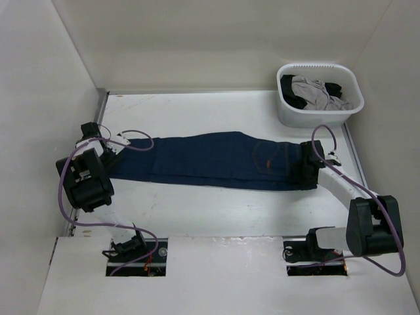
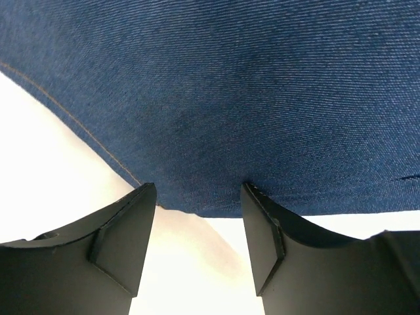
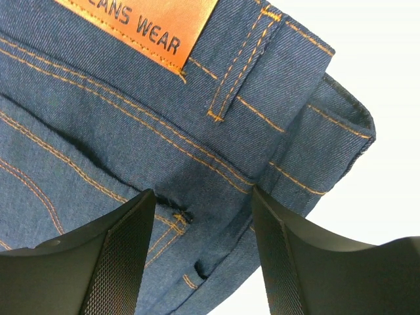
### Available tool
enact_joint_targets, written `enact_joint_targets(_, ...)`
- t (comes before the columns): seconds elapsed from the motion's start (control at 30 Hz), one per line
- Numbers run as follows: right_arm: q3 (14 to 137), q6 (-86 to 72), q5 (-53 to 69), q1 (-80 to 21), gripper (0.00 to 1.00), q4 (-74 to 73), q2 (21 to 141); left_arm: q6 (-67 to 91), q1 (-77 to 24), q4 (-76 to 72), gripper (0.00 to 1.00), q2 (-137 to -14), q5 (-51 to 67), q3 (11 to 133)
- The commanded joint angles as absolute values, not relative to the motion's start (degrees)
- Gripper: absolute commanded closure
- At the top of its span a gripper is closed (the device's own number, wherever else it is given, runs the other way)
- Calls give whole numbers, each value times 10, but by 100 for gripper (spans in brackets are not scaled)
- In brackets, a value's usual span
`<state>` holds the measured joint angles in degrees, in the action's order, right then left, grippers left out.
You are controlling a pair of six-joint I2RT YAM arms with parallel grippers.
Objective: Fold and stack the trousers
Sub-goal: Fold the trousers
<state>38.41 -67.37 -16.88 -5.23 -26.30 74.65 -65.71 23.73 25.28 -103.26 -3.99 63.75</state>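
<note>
The trousers (image 1: 216, 161), dark navy jeans with orange stitching, lie flat across the table (image 1: 197, 210), folded lengthwise, waist to the right and leg ends to the left. My left gripper (image 1: 110, 149) hovers at the leg end. In its wrist view the left gripper (image 2: 198, 190) is open, with the denim (image 2: 230, 98) edge at its fingertips and bare table between them. My right gripper (image 1: 303, 172) sits over the waist. In its wrist view the right gripper (image 3: 203, 191) stands open above the waistband (image 3: 131, 131), near the tan patch (image 3: 144, 26).
A white basket (image 1: 283, 110) stands at the back right with a grey garment (image 1: 315, 92) and a black garment (image 1: 335, 87) inside. White walls enclose the table on the left, back and right. Purple cables loop around both arms.
</note>
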Motion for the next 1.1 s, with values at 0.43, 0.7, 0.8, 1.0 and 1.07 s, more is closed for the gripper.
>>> enact_joint_targets(0.43, 379, -659, -178, -58, 35, -243, 740, -737, 217, 409, 48, -952, 46, 625)
enact_joint_targets(0.7, 376, -659, -179, -52, 34, -236, 737, -713, 215, 373, 50, -995, 5, 644)
enact_joint_targets(0.8, 377, -659, -179, -51, 34, -236, 735, -722, 212, 381, 51, -997, 6, 639)
enact_joint_targets(1.0, 375, -659, -179, -47, 34, -236, 734, -724, 189, 361, 51, -992, 2, 620)
enact_joint_targets(1.07, 376, -659, -179, -46, 34, -236, 735, -709, 189, 350, 51, -998, -4, 626)
